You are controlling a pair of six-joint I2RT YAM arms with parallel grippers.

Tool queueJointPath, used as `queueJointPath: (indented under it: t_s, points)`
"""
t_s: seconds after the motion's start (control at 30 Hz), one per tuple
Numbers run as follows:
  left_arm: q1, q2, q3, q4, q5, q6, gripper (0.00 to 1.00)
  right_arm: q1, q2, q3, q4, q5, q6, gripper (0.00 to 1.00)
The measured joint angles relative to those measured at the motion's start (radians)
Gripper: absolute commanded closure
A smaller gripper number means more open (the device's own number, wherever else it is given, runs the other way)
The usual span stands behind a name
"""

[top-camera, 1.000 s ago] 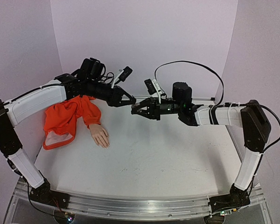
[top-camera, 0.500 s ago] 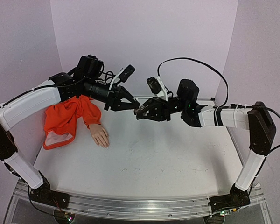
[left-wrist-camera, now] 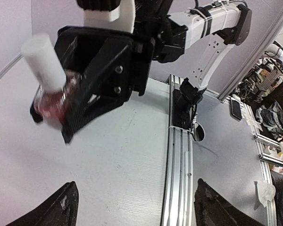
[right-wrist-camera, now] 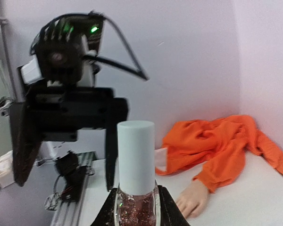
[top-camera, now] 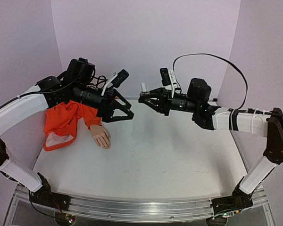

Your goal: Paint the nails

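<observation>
Both arms have drawn apart: the left gripper (top-camera: 124,109) now stands wide open and empty. Right gripper (top-camera: 148,98) is clamped on the bottle (right-wrist-camera: 136,200), cap (right-wrist-camera: 136,155) still on. Nails (top-camera: 106,146) lie unpainted on the mannequin hand (top-camera: 100,135) near the tabletop's (top-camera: 179,160) left edge. Step in hand, as judged: uncapping. Next move calls for the left gripper to retake the cap squarely and twist.
</observation>
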Motion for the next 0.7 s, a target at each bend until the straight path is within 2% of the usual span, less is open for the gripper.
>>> queueJointPath:
  t_s: [0.17, 0.33, 0.43, 0.57, 0.7]
  points:
    - [0.067, -0.049, -0.078, 0.045, -0.081, -0.117, 0.11, 0.05, -0.042, -0.03, -0.015, 0.378, -0.076, 1.0]
    - [0.157, -0.099, -0.147, 0.133, -0.132, -0.241, 0.15, 0.238, -0.017, -0.013, -0.054, 0.822, -0.174, 1.0]
    - [0.166, -0.13, -0.174, 0.179, -0.15, -0.29, 0.17, 0.32, 0.044, 0.029, -0.057, 0.98, -0.222, 1.0]
    - [0.166, -0.147, -0.18, 0.227, -0.158, -0.329, 0.19, 0.373, 0.14, 0.095, -0.068, 1.108, -0.278, 1.0]
    - [0.166, -0.155, -0.199, 0.259, -0.161, -0.352, 0.29, 0.396, 0.202, 0.14, -0.074, 1.173, -0.31, 1.0]
